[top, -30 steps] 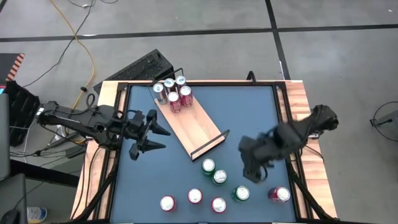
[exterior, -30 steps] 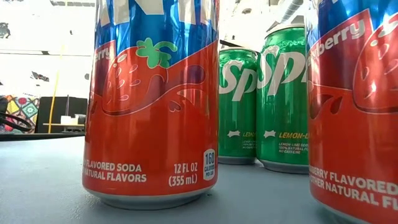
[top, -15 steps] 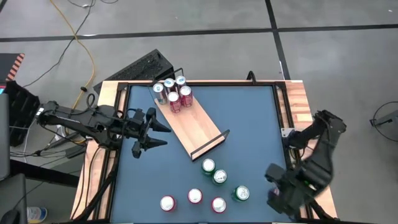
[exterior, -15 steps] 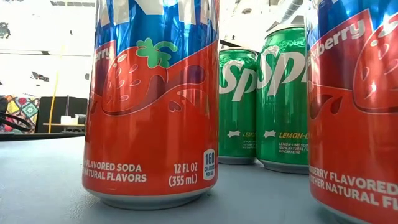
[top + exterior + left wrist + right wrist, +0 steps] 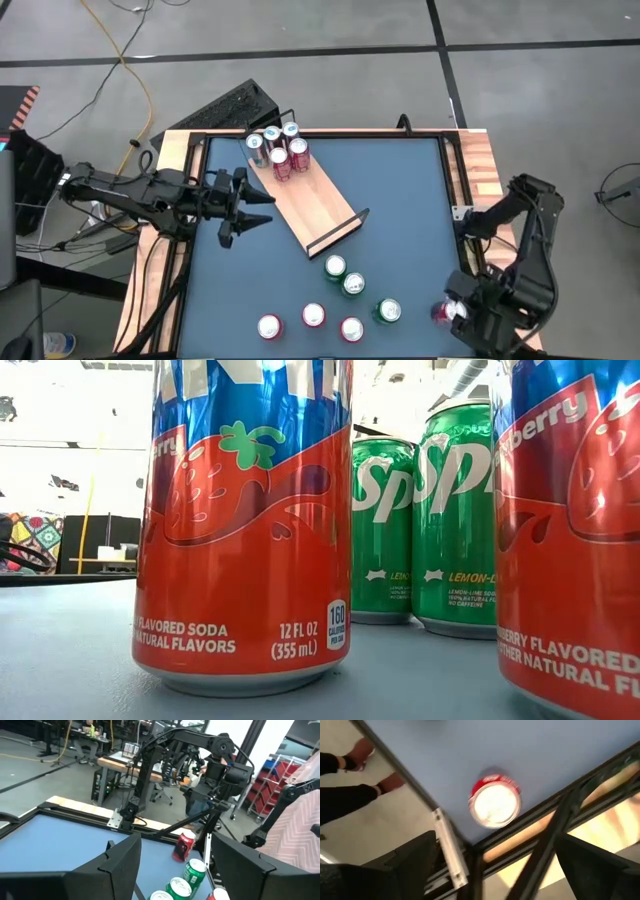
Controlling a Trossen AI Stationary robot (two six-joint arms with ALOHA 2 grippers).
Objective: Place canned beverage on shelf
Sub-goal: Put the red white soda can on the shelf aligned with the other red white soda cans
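A robotics lab: workbenches (image 5: 120,762), red parts bins (image 5: 277,782), concrete floor (image 5: 330,25) with cables (image 5: 125,65).

I see the shelf (image 5: 318,205), a flat light-wood board with black rails at both ends, lying diagonally on the blue table. Five cans (image 5: 279,148) stand upright in a cluster at its far end; the rest of the board is bare. Six more cans (image 5: 345,297) stand upright on the table near the front, and a red can (image 5: 446,312) stands at the front right corner.
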